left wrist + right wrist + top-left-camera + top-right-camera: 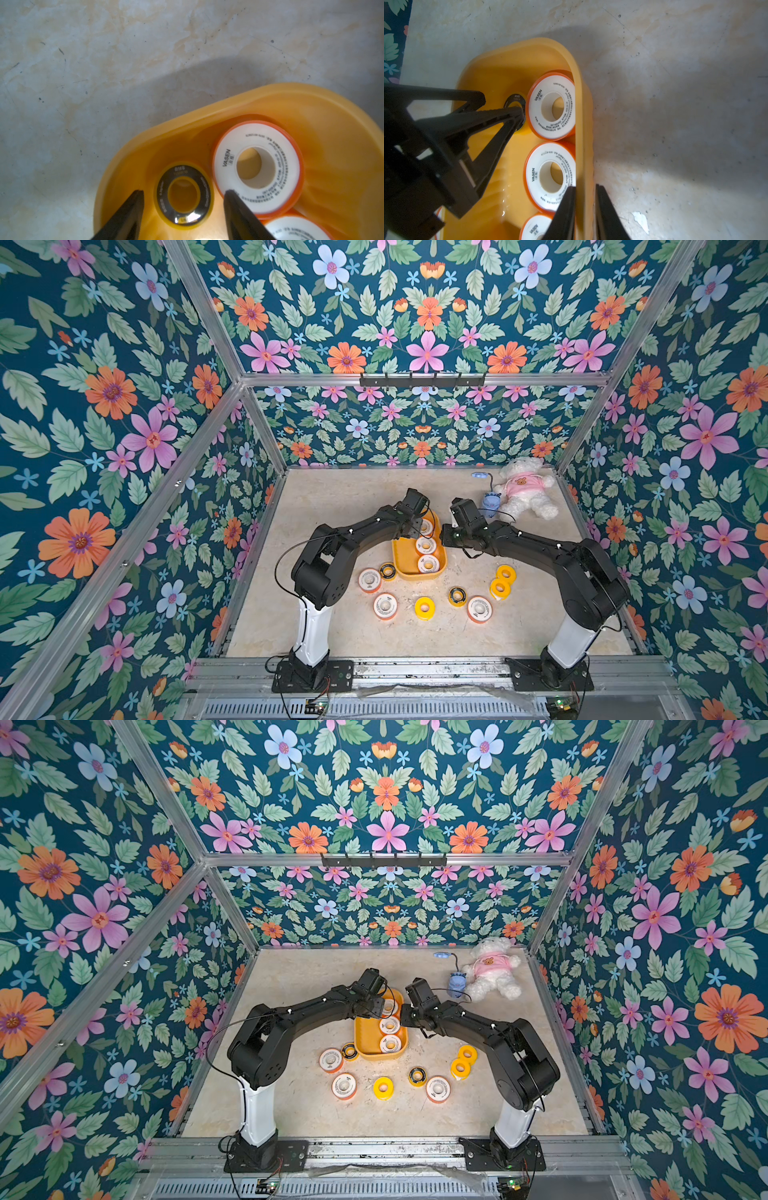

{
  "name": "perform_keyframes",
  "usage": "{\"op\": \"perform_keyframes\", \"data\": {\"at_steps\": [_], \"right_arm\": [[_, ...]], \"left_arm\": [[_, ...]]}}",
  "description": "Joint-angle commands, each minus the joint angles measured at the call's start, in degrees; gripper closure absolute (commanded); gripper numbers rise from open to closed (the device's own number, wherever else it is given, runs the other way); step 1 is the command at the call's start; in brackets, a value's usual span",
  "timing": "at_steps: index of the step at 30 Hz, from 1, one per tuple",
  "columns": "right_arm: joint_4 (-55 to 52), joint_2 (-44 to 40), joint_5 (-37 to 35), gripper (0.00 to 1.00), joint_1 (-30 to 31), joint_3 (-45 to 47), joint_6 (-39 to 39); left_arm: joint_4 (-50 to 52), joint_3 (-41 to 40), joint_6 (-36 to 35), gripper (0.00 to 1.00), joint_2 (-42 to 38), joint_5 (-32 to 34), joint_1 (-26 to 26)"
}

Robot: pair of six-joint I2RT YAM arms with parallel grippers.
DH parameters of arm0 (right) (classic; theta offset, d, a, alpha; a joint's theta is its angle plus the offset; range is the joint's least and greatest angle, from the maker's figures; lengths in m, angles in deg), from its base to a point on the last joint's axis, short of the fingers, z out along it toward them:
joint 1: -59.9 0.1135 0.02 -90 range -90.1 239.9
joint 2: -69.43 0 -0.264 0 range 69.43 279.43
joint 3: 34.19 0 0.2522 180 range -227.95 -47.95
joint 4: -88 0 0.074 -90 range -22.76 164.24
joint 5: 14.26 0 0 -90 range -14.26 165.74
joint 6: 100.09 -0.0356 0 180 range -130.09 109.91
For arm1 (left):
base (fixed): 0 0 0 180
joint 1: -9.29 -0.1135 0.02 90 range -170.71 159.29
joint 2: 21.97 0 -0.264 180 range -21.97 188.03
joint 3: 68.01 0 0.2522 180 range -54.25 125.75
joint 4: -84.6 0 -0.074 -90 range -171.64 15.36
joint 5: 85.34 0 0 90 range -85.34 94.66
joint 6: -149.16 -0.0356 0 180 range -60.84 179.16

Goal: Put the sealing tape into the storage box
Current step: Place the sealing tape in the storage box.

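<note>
Left gripper (184, 191) straddles a black-yellow ring (182, 172) beside 3 orange-rimmed rolls (533, 180).

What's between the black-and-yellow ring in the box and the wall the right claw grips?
One white-faced roll, lying flat in the storage box; nothing else. The right wrist view shows it beside the black-and-yellow ring.

1. Left arm (365, 526) is reaching forward, elbow bent inward; left gripper (184, 192) is pointing down, jaws apart.
2. Right arm (532, 540) is mirroring it; right gripper (585, 187) is pinching the storage box (581, 99) wall.
</note>
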Motion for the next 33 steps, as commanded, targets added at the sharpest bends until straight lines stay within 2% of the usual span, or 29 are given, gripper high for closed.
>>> {"op": "perform_keyframes", "data": {"at_steps": [1,8,15,22,29,33], "right_arm": [[-1.1,-0.1,-0.9,0.78,-0.2,-0.1,-0.1],[-1.1,-1.0,-1.2,0.78,-0.1,0.0,-0.1],[0.2,-5.0,-1.9,0.77,-0.2,1.4,-0.3],[0.0,-13.7,-3.1,0.74,-0.3,5.8,0.2],[-2.1,-21.4,-4.0,0.73,-0.1,12.3,1.7],[-4.5,-25.3,-4.1,0.69,0.3,15.1,1.9]], "left_arm": [[2.1,0.0,-0.4,0.36,-0.5,2.3,-0.2],[2.1,-0.3,-0.4,0.37,-3.1,1.2,0.1],[-0.3,-3.5,0.7,0.37,-11.6,-2.6,0.1],[-1.3,-8.9,3.4,0.36,-20.5,-3.2,-0.1],[-2.2,-15.0,6.6,0.36,-26.0,-2.6,-0.2],[-2.3,-18.2,8.2,0.36,-29.2,-2.2,-0.2]]}}
